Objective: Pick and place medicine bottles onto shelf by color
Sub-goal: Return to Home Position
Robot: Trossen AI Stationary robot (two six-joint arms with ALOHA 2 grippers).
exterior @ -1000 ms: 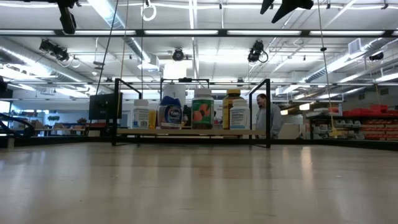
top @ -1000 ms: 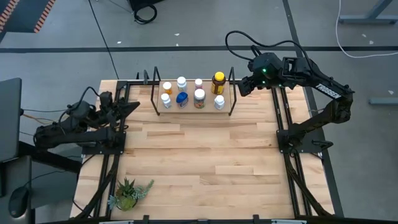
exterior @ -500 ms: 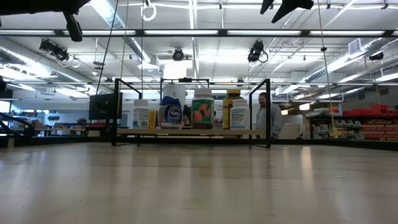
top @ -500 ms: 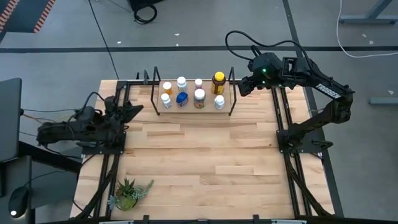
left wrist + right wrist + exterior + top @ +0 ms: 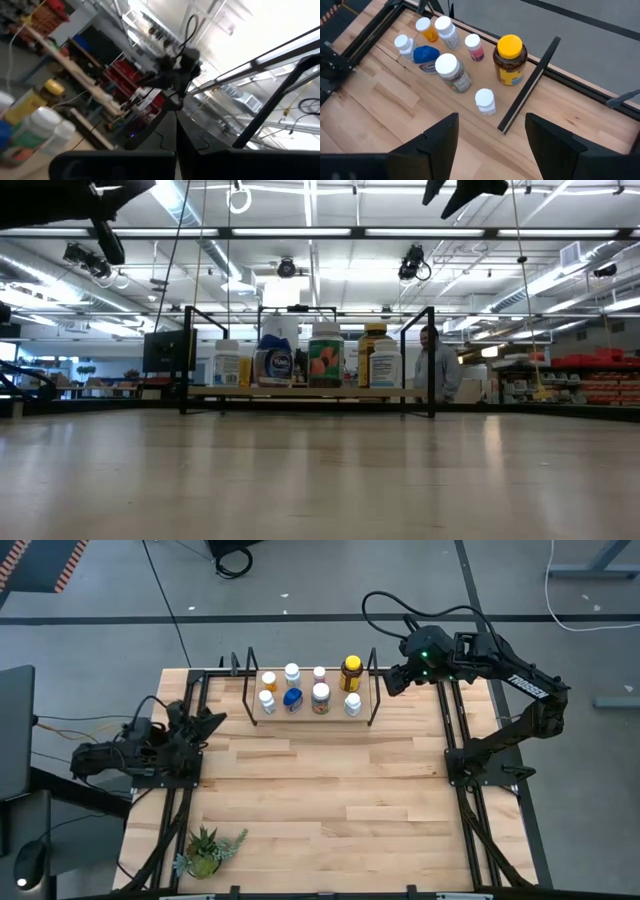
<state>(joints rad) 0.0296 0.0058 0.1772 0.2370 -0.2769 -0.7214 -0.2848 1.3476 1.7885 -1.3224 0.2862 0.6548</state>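
at the far edge of the pale, striped wood-block table (image 5: 330, 790), a low light-wood plank shelf with black wire end frames (image 5: 305, 716) holds eight small cylindrical medicine bottles in two rows. the back row, starting from the left arm's side, has an orange plastic bottle with a white cap (image 5: 268, 680), a white bottle with a white cap (image 5: 292, 673), a slim pink-labelled bottle (image 5: 319, 673) and a larger amber bottle with a glossy yellow cap (image 5: 351, 673). the front row has a small white left-end bottle (image 5: 267, 700), a squat blue bottle (image 5: 292, 699), a white-capped bottle with an orange fruit label (image 5: 320, 697) and a small white right-end bottle (image 5: 353, 704). all stand upright, close together.

the right gripper (image 5: 492, 145) hangs in the air just past the shelf's right end. its two blunt matte-black fingers (image 5: 440, 142) are spread wide apart and hold nothing. the left gripper (image 5: 205, 720) sits low over the black metal rail at the table's left edge, well apart from the shelf. its jaws are together.

a small spiky green potted plant (image 5: 207, 852) sits near the table's near left corner. in the low view, a person (image 5: 440, 372) stands in the room behind the shelf.
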